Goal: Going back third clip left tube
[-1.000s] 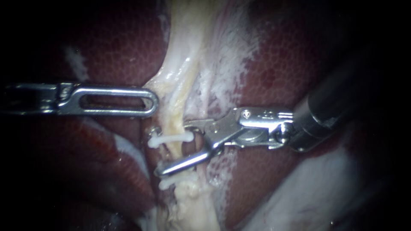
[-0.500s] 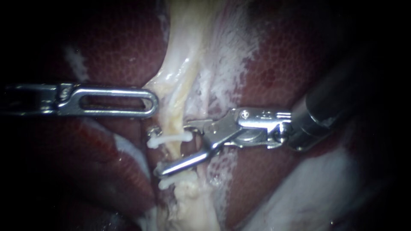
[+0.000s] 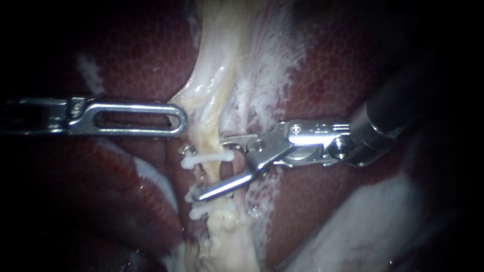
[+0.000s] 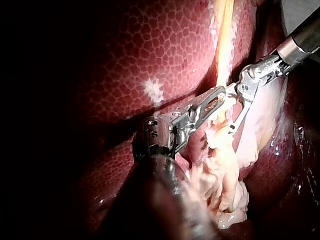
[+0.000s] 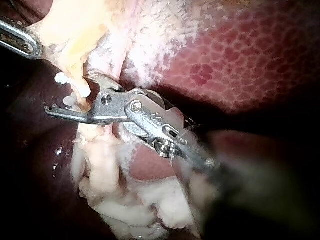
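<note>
Upper clip (image 3: 206, 157) crosses the left tube (image 3: 214, 126) and lies between the parted jaws of the right instrument (image 3: 210, 170). Lower clip (image 3: 212, 208) sits just beyond the lower jaw. A white piece at that jaw's tip is part-hidden and cannot be identified.

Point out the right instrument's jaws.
Endoscope view, centre: the right instrument stands open at the pale tube, lower jaw across it between the upper clip and the lower clip.

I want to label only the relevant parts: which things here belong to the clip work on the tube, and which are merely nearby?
Job: right instrument, jaws open at the tube; tube; white clips.
Nearby only: left instrument; liver; pale ragged tissue.
</note>
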Available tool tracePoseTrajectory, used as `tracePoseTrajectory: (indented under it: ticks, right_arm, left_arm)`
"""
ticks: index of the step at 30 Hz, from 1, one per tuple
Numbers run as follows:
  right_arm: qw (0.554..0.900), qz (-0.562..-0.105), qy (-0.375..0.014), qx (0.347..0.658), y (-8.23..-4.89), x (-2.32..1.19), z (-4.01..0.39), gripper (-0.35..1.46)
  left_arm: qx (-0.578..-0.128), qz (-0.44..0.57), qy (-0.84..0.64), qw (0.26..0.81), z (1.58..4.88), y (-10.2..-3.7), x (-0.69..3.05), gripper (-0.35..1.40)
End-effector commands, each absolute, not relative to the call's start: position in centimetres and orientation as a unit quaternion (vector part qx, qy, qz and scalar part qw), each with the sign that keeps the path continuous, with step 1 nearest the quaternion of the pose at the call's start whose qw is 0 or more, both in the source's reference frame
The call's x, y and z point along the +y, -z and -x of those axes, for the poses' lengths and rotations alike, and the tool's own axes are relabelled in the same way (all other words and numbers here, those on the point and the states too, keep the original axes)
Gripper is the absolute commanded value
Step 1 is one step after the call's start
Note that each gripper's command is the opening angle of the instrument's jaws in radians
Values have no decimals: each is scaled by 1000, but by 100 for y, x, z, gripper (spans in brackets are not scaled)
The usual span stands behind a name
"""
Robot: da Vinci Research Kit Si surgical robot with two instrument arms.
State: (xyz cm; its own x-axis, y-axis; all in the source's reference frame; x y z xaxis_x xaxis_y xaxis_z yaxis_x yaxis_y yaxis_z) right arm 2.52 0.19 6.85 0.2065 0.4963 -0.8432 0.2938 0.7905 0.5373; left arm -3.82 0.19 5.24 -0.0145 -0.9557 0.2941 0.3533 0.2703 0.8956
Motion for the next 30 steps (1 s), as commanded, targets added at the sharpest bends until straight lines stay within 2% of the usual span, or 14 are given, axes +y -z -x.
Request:
tracePoseTrajectory:
  ticks: [1,11,17,30]
  right_arm:
    - [710,-316,-71,626,-685,18,-253,59]
    - [708,-319,-65,627,-686,17,-262,60]
    - [701,-347,-88,617,-689,5,-275,59]
    - [701,-347,-87,617,-687,0,-279,58]
  left_arm:
    - [-488,-309,519,630,382,-524,19,-35]
    - [-488,-309,519,630,382,-525,19,-35]
    - [-488,-309,519,630,383,-525,19,-35]
    - [-488,-309,519,630,383,-525,19,-35]
